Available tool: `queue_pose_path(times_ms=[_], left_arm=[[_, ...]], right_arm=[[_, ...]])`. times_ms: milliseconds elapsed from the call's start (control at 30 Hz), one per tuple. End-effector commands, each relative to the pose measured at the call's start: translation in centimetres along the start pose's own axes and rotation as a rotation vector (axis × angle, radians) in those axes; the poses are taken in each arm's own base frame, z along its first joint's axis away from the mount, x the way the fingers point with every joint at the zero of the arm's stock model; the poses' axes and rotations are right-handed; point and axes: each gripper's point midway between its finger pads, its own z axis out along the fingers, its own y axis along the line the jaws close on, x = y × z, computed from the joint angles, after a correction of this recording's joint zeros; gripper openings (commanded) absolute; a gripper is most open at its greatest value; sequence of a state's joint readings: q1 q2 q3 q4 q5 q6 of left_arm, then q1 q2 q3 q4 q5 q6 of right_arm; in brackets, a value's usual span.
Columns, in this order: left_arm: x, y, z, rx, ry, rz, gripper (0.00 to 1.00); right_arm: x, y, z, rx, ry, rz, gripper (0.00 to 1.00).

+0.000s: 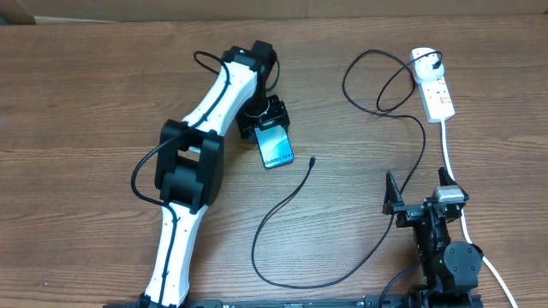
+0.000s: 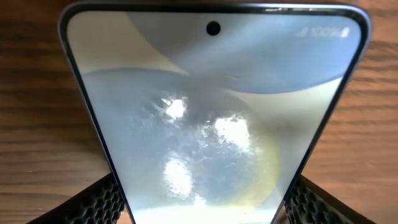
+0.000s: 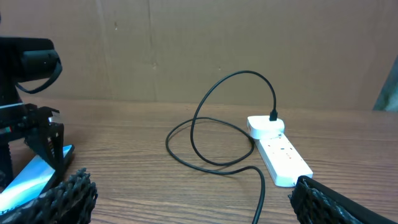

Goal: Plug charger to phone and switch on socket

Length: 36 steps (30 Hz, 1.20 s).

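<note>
The phone (image 1: 276,148), its blue-white screen up, lies left of centre and fills the left wrist view (image 2: 211,112). My left gripper (image 1: 271,128) has a finger pad against each long edge of it (image 2: 202,210), not yet shut on it. The charger, a thin black cable, ends in a plug tip (image 1: 312,160) on the table just right of the phone; the cable (image 1: 282,278) loops round to the white socket (image 1: 435,85) at the back right. My right gripper (image 1: 418,204) is open and empty near the front right, with the socket (image 3: 280,152) and cable (image 3: 217,165) ahead of it.
A thick white cord (image 1: 450,158) runs from the socket down past the right arm. The left arm (image 1: 201,154) stretches across the left half of the wooden table (image 1: 86,103). A cardboard wall (image 3: 186,43) stands behind the table.
</note>
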State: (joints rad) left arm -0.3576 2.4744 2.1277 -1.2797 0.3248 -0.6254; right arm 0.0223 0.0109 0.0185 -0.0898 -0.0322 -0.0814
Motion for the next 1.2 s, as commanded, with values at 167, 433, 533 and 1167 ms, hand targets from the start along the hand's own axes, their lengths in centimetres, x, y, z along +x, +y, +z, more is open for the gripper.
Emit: queue_pose_path(times_ms=[167, 433, 533, 1167], left_arm=[[0.5, -2.4, -1.7, 0.265, 0.147, -0.036, 0.73], [1.7, -5.2, -4.8, 0.548, 0.303, -0.063, 0.73], [2.0, -6.2, -6.8, 0.683, 0.371, -0.074, 0.74], [-1.6, -3.6, -16.8, 1.189, 0.502, -0.158, 0.69]], right_arm=[[0.2, 0.0, 0.0, 0.005, -0.003, 0.005, 1.00], [0.2, 0.0, 0.0, 0.005, -0.003, 0.005, 1.00], [0.2, 0.0, 0.0, 0.005, -0.003, 0.005, 1.00], [0.2, 0.0, 0.0, 0.005, -0.003, 0.005, 1.00]])
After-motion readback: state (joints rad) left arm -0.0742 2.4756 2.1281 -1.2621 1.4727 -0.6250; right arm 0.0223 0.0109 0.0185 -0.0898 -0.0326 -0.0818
